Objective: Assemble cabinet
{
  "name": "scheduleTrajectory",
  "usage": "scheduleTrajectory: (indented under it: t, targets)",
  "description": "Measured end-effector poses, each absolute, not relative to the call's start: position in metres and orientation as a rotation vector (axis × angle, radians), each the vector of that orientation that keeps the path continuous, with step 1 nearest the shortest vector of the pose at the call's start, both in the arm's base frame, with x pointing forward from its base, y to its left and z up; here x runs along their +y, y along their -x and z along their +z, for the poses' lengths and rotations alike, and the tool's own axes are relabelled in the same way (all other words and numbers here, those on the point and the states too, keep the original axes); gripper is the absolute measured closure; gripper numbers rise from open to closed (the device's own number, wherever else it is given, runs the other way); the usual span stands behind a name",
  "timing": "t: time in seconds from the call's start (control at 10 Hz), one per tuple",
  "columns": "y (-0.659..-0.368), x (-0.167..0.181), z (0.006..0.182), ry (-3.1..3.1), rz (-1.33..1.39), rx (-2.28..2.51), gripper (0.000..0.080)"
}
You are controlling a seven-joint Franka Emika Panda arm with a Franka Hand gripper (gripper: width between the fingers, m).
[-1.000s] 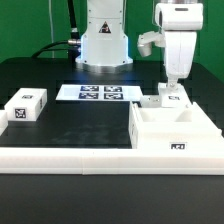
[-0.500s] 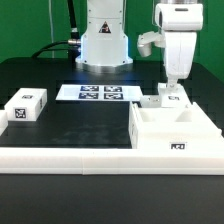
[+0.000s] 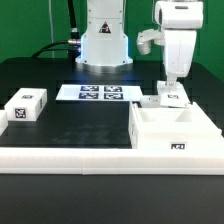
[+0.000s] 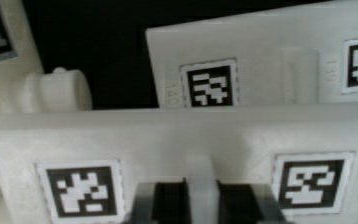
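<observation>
The cabinet (image 3: pixel 175 130) is the big white open box at the exterior view's right, with a tag on its front face. Just behind it stands a small white tagged panel (image 3: pixel 172 97). My gripper (image 3: pixel 171 87) comes straight down onto the panel's top. In the wrist view this panel (image 4: pixel 176 150) shows two tags. My gripper (image 4: pixel 202 205) is shut on the thin ridge between them, and a pale strip shows between the dark fingers (image 4: pixel 163 203). Beyond it lie another white tagged face (image 4: pixel 247 70) and a round white peg (image 4: pixel 55 90).
A small white tagged block (image 3: pixel 27 105) sits at the exterior view's left. The marker board (image 3: pixel 95 93) lies flat at the back centre, before the robot's base (image 3: pixel 103 45). A long low white rail (image 3: pixel 65 155) runs along the front.
</observation>
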State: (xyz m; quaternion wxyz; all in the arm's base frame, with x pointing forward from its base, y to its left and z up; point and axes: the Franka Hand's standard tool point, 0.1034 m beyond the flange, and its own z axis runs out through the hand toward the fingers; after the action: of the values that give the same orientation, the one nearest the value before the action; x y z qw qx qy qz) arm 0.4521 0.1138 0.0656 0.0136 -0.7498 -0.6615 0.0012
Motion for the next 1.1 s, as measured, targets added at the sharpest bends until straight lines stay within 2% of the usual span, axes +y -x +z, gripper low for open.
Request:
scheduleTrajectory:
  t: [1.1]
  targets:
    - [-0.4566,0.1143,0.0652,2.338,-0.001,-2.056,0.0731]
